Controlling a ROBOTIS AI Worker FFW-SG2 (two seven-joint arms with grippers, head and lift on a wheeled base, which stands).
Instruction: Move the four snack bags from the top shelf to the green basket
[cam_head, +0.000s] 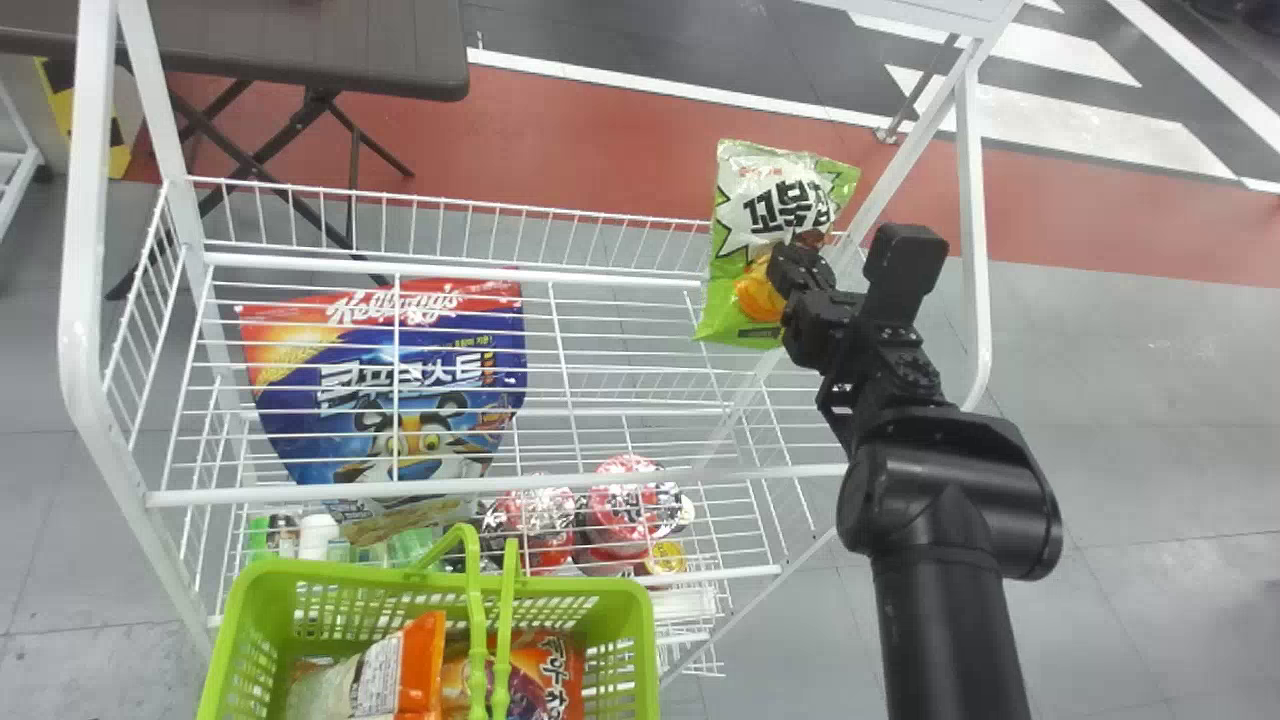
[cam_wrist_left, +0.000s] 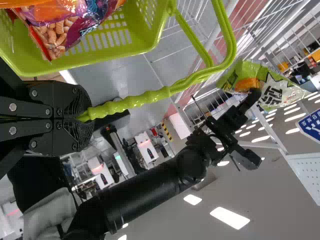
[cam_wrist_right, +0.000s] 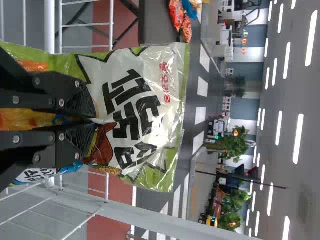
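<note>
In the head view my right gripper (cam_head: 795, 272) is shut on a green-and-white snack bag (cam_head: 785, 205), holding it over the right end of the white wire top shelf (cam_head: 640, 340). The right wrist view shows both fingers of the right gripper (cam_wrist_right: 95, 121) pinching the bag (cam_wrist_right: 135, 107) across its front. The green basket (cam_head: 625, 605) is at the bottom left of the head view, with orange snack bags (cam_head: 420, 660) inside. My left gripper (cam_wrist_left: 82, 115) is shut on the handle (cam_wrist_left: 130, 102) of the basket (cam_wrist_left: 90, 57), keeping it beside the rack.
A large blue-and-red bag (cam_head: 400, 380) shows behind the shelf wires at the left. Red-lidded cups (cam_head: 630, 500) and small bottles (cam_head: 318, 535) stand lower in the rack. White rack posts (cam_head: 975, 230) rise at both sides. A dark table (cam_head: 300, 45) is behind the rack.
</note>
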